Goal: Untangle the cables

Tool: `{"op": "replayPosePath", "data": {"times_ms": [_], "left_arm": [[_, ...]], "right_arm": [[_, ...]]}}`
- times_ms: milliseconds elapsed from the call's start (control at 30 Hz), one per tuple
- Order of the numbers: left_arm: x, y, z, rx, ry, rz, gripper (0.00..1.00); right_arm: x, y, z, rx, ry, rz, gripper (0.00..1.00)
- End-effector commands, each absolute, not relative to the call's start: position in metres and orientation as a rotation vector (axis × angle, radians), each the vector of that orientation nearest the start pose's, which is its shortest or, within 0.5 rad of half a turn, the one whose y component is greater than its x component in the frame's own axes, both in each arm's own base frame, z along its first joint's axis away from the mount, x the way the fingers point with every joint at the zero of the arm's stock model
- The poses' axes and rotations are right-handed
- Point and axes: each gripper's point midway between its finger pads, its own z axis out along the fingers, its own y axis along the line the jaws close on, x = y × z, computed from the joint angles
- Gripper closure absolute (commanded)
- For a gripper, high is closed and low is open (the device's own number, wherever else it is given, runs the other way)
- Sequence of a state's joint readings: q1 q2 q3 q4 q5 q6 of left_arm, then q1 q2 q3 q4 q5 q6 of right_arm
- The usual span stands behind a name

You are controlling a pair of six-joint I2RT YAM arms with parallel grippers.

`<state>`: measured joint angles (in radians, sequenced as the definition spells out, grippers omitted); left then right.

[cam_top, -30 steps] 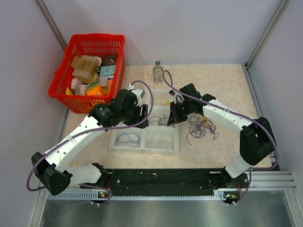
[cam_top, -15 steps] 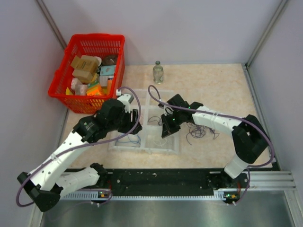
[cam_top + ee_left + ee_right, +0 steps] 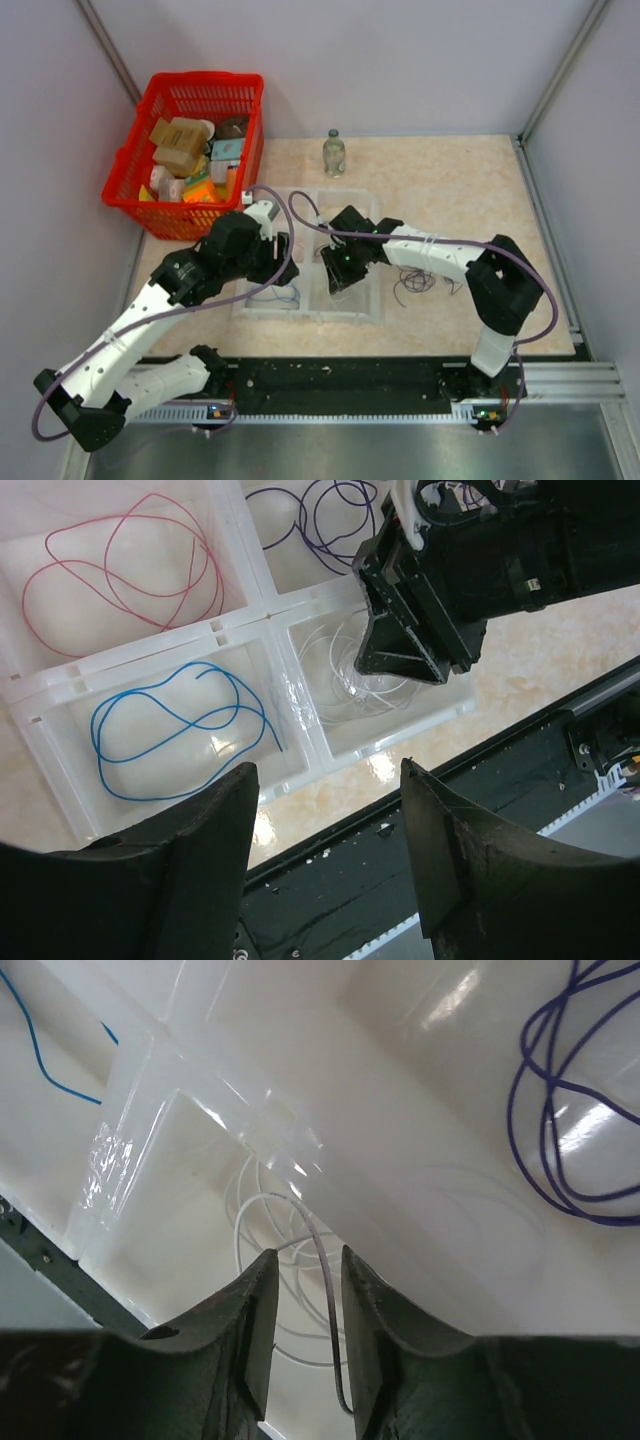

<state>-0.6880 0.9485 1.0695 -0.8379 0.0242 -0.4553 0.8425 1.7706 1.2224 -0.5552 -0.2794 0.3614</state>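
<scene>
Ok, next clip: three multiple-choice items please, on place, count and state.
1. The right gripper hangs over the tray compartment holding which cable? A white; B pink; C blue.
2. How many tray compartments show a cable in the left wrist view? A two; B three; C four.
3. The left gripper is: A shut on a cable; B open and empty; C shut on the tray rim.
Key: 1 A, the white cable lies directly below it; 2 C, one in each of four; 3 B, wide gap, nothing in it.

Left gripper [image 3: 328,780] jaws wide; right gripper [image 3: 307,1260] jaws narrowly parted.
</scene>
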Motion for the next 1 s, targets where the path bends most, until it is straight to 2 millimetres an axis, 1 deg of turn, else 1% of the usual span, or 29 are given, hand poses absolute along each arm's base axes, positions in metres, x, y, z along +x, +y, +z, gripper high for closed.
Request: {"op": "replayPosePath", "data": {"times_ms": [0,133,233,300,367,433,500,567,667,767,833,967], "left_arm": [[0.199,-0.182,0.233,0.253,2.290,-0.585,0.37],[0.206,-0.186,0.234,0.263,2.279,-0.577,0.36],[0.209,-0.191,0.234,0.272,2.278,-0.592,0.36],[0.210,-0.194,0.232,0.275,2.283,-0.599,0.36],[0.212,-0.195,0.231,0.276,2.284,-0.599,0.36],[0.209,-0.200,0.231,0.299,2.290,-0.628,0.36],[0.209,-0.200,0.233,0.303,2.290,-0.628,0.36],[0.208,-0.200,0.233,0.306,2.291,-0.628,0.36],[0.207,-0.198,0.233,0.310,2.299,-0.620,0.36],[0.207,-0.195,0.233,0.306,2.295,-0.609,0.36],[0.207,-0.195,0.232,0.308,2.288,-0.610,0.36],[0.207,-0.197,0.231,0.317,2.290,-0.617,0.36]], "right_arm": [[0.228,0.327,0.108,-0.710,2.585,0.692,0.67],[0.224,0.321,0.140,-0.672,2.546,0.707,0.59],[0.224,0.313,0.154,-0.632,2.547,0.690,0.51],[0.222,0.308,0.156,-0.619,2.563,0.667,0.46],[0.221,0.305,0.156,-0.611,2.576,0.655,0.45],[0.223,0.303,0.153,-0.610,2.578,0.637,0.45],[0.225,0.305,0.148,-0.634,2.581,0.624,0.46],[0.226,0.308,0.141,-0.667,2.592,0.620,0.50],[0.230,0.310,0.130,-0.668,2.609,0.604,0.55],[0.227,0.316,0.118,-0.688,2.630,0.631,0.66],[0.227,0.319,0.109,-0.699,2.643,0.637,0.72],[0.230,0.338,0.096,-0.735,2.629,0.701,0.76]]}}
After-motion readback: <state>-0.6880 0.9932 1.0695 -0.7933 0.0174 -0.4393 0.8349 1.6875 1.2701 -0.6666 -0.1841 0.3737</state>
